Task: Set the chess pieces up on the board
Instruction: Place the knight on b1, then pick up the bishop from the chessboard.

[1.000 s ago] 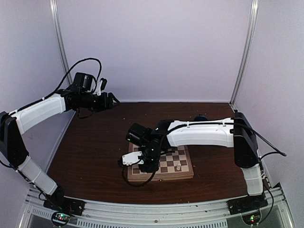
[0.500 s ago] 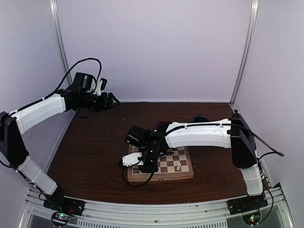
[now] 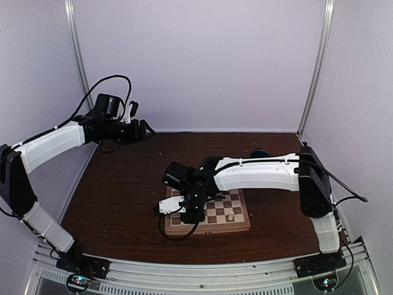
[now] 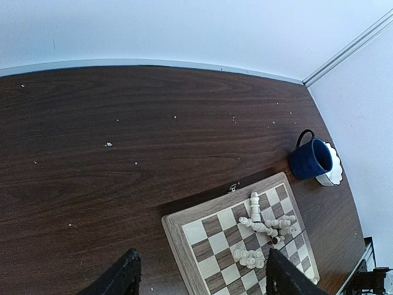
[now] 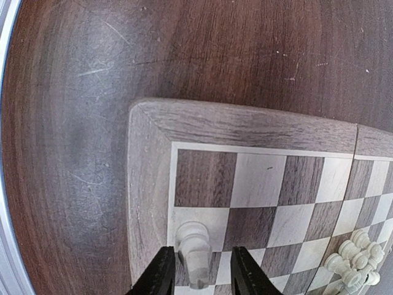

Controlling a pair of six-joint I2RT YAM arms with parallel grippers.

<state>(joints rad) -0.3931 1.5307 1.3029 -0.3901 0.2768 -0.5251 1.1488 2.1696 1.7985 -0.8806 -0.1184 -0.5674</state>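
The board (image 3: 236,212) lies on the dark table right of centre. My right gripper (image 3: 183,214) hangs low over its near left corner. In the right wrist view the board (image 5: 147,184) fills the lower right of the frame. My right gripper (image 5: 199,270) stands open around one upright cream chess piece (image 5: 194,246) on an edge square, with a gap on its right side. More chess pieces (image 5: 353,258) lie heaped at the lower right. In the left wrist view a piece (image 4: 255,206) stands beside the fallen heap (image 4: 273,227). My left gripper (image 3: 146,130) is open, empty and high at the back left.
A blue mug (image 4: 310,158) and a white scalloped bowl (image 4: 334,173) stand beyond the board's far right corner; the mug also shows in the top view (image 3: 258,153). One piece (image 3: 230,216) stands near the board's front edge. Walls enclose the table on three sides.
The right arm has shifted very slightly, its gripper staying over the board's near left corner. The left arm has not moved.
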